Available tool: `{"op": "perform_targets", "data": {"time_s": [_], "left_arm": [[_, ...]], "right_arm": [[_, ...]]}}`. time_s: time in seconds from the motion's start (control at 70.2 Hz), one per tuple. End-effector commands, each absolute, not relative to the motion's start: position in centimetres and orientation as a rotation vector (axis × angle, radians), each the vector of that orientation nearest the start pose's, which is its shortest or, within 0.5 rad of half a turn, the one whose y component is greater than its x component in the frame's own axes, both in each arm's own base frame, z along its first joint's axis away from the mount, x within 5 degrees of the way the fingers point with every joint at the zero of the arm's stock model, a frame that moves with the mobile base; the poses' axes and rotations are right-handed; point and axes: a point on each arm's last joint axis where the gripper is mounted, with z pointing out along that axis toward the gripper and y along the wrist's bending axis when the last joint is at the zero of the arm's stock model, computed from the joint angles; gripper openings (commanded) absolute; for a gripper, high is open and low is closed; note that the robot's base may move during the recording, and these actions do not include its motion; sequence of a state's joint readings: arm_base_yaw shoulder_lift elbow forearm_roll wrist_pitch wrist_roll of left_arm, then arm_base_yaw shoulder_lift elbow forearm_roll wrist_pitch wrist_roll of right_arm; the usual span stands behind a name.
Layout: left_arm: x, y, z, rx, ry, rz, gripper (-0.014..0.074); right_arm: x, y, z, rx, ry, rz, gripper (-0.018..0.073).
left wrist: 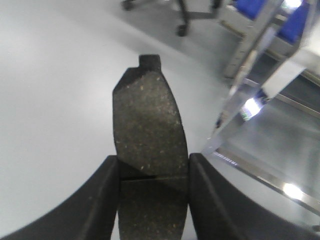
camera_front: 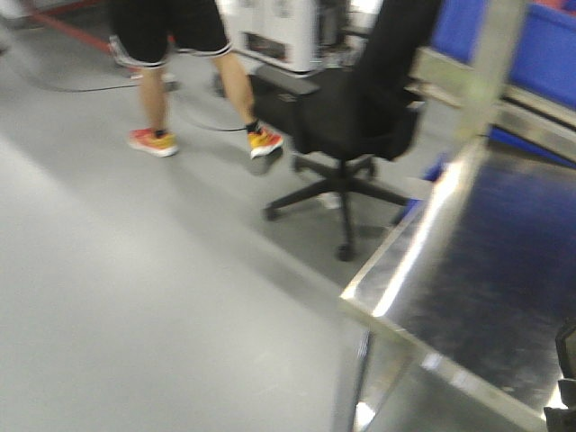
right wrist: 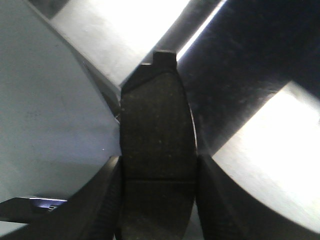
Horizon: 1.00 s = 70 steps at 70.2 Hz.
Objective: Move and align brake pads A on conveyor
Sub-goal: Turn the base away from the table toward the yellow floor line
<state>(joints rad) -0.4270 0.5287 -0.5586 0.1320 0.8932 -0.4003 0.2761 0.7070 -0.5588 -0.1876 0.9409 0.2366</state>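
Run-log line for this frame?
left claw: shut on first brake pad | right claw: shut on second brake pad | steel table: ahead | conveyor: not seen

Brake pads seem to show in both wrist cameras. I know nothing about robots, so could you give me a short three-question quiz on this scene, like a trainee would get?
1. True or false: the left gripper is holding nothing.
2. In the front view, what stands on the floor near the steel table? A) a black office chair B) a ladder C) a trolley
3. Fill in: the right gripper clamps a ___.

Key:
1. False. It clamps a brake pad.
2. A.
3. Brake pad.
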Motion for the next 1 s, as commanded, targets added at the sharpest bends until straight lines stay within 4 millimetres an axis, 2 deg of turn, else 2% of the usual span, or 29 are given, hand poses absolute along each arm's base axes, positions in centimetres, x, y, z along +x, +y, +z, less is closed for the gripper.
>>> {"op": "perform_targets", "data": {"time_s": [0.0,0.983], "left_arm": [[8.70,-2.99,30.09,0.083,2.256,-0.286,-0.0007],[8.70,-2.99,30.09,0.083,2.256,-0.286,-0.0007]], "right_arm": [[11.62,1.67,27.93,-0.146,2.454,-0.045,0.0018],[11.43,1.59,27.78,-0.143,2.480,-0.054,0.0018]]}}
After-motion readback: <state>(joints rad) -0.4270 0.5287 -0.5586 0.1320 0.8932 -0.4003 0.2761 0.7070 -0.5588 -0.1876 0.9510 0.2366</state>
